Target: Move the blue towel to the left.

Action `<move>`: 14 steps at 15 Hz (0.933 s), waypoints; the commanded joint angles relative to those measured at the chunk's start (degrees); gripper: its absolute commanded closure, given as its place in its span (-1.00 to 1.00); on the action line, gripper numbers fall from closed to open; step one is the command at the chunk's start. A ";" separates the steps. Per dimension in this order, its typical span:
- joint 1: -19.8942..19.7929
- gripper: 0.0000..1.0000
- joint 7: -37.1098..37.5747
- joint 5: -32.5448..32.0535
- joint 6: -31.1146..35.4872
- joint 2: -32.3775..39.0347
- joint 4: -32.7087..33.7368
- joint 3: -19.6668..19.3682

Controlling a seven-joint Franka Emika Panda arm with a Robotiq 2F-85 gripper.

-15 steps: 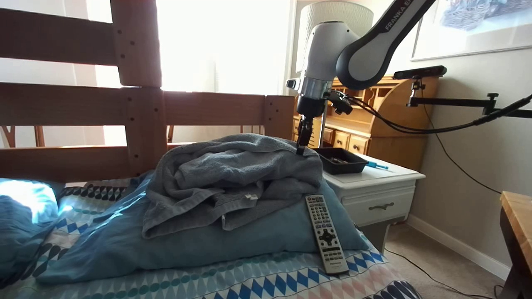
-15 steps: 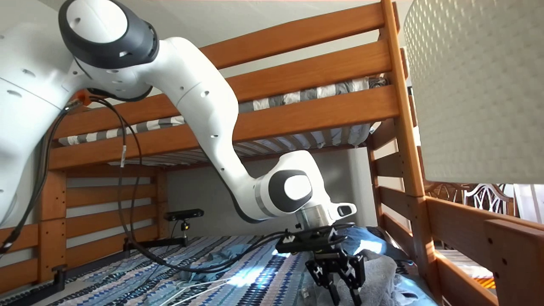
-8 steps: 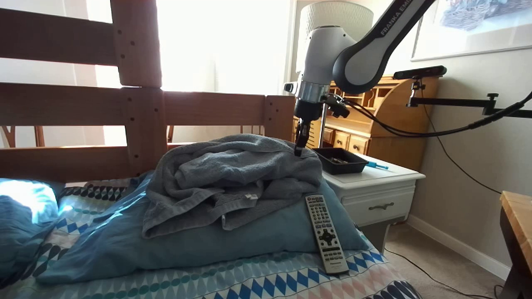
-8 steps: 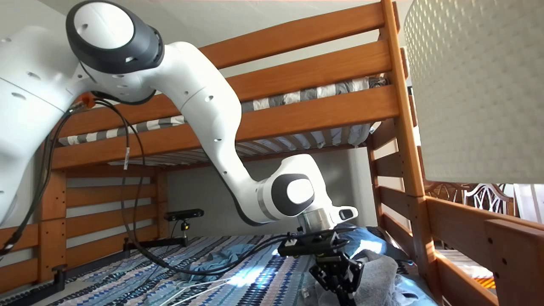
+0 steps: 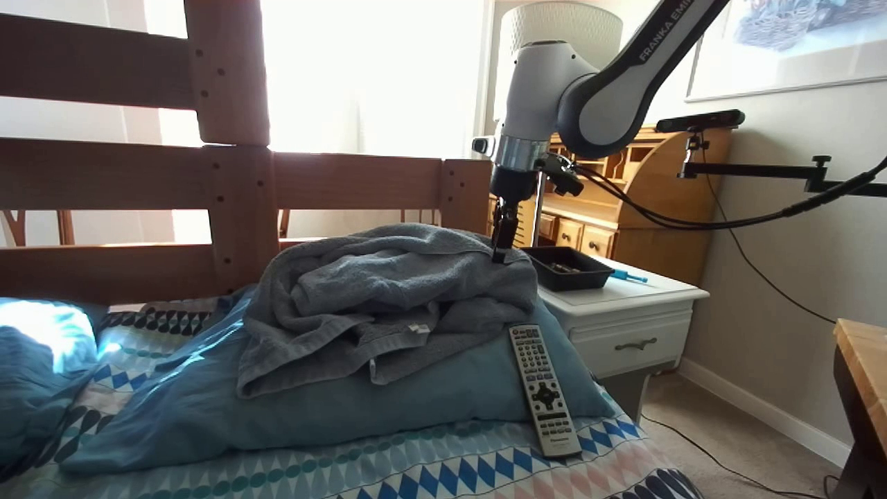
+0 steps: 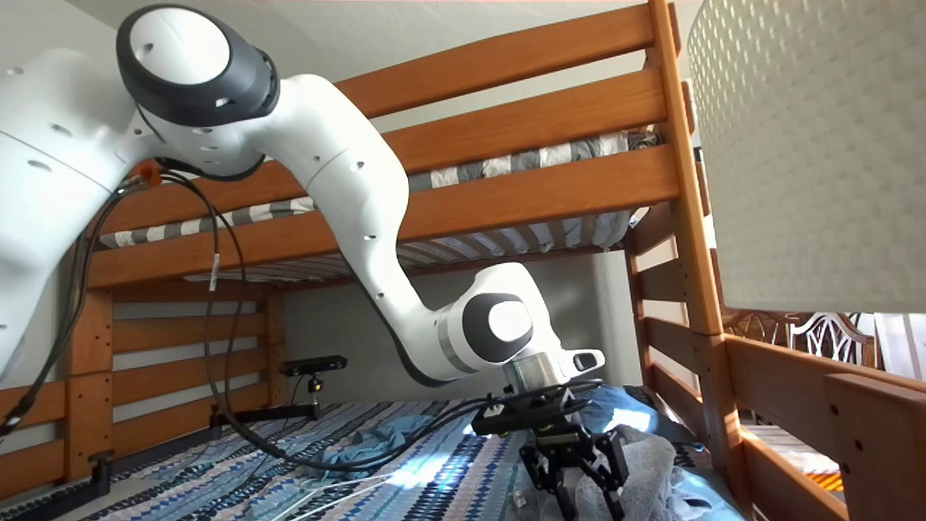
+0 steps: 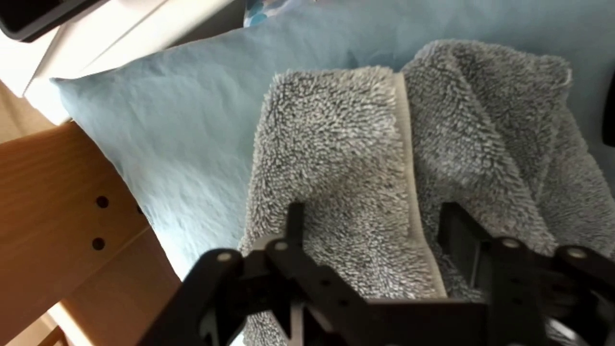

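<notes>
The towel (image 5: pixel 388 277) is grey-blue and lies crumpled on the blue pillow (image 5: pixel 332 416). It also shows in an exterior view (image 6: pixel 644 470) and in the wrist view (image 7: pixel 336 144), where a pale hem runs down between its folds. My gripper (image 5: pixel 498 256) points down at the towel's upper end, on the side by the nightstand. In an exterior view the gripper (image 6: pixel 592 512) has its fingers spread. In the wrist view the gripper (image 7: pixel 372 211) is open, with towel and hem showing between the fingertips. Whether the tips touch the cloth I cannot tell.
A remote (image 5: pixel 544 391) leans on the pillow's edge. A black tray (image 5: pixel 572 274) stands on the white nightstand (image 5: pixel 630 305) beside the bed. The wooden bed frame (image 5: pixel 360 181) rises behind the towel. A lampshade (image 6: pixel 810 159) hangs near the arm.
The fingers were spread a second ago, drawn together half a second ago, and are spread again now. The gripper has barely moved. The towel has not visibly moved.
</notes>
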 commanded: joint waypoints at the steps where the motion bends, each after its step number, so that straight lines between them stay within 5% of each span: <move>1: 4.78 -0.98 6.70 -6.74 -1.28 1.50 1.88 -3.88; 8: 7.24 -1.00 13.26 -13.50 -0.56 4.97 4.23 -6.55; 9: 6.91 -0.50 13.30 -13.65 -0.64 5.39 4.49 -6.27; 14: 6.64 0.11 13.00 -13.26 -0.67 6.94 5.95 -5.81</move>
